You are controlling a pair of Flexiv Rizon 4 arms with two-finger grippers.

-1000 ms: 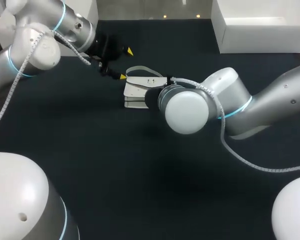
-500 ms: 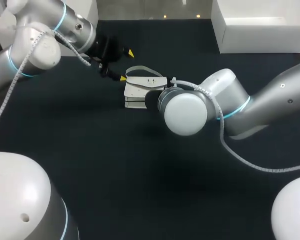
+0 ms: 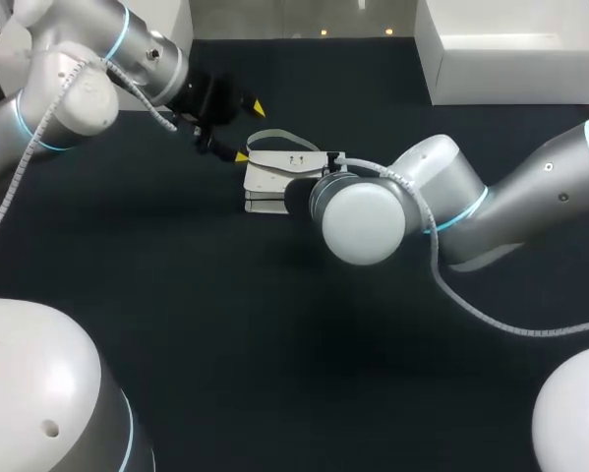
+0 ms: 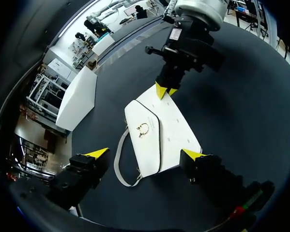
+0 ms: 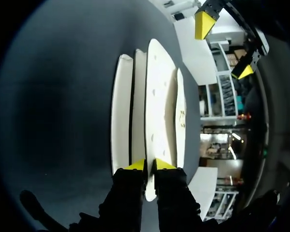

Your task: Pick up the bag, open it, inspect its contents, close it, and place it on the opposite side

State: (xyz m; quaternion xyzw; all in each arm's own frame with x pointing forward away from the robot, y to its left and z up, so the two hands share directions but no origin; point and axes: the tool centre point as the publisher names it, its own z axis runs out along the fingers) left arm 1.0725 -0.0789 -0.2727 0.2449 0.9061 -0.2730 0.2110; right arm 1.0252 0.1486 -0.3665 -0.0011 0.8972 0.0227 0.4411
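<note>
While its flap sits down flat, the bag (image 3: 269, 177) shows nothing of its inside. Ring clasp (image 4: 143, 128) is on the flap, facing up. From the right wrist camera the bag reads as several white layers edge-on, stacked close, no gap to see into.

White box (image 3: 510, 84) is at the table's (image 3: 225, 324) far right corner; can't tell what it holds.

Bag lies flat on the table, a bit left of middle and nearer the far edge. Long axis runs left-right, roughly parallel to the far edge. Strap (image 3: 271, 136) loops out from the long side facing the far edge.

Right gripper (image 5: 150, 165) comes in low from the right at the bag's right short end. Fingers nearly together, pinched on one thin white panel of the bag, yellow tips on either face of it.

Left gripper (image 3: 248, 129) is at the bag's far left corner, above it. Fingers wide apart, one tip by the strap, the other just over the corner; no grip on anything.
</note>
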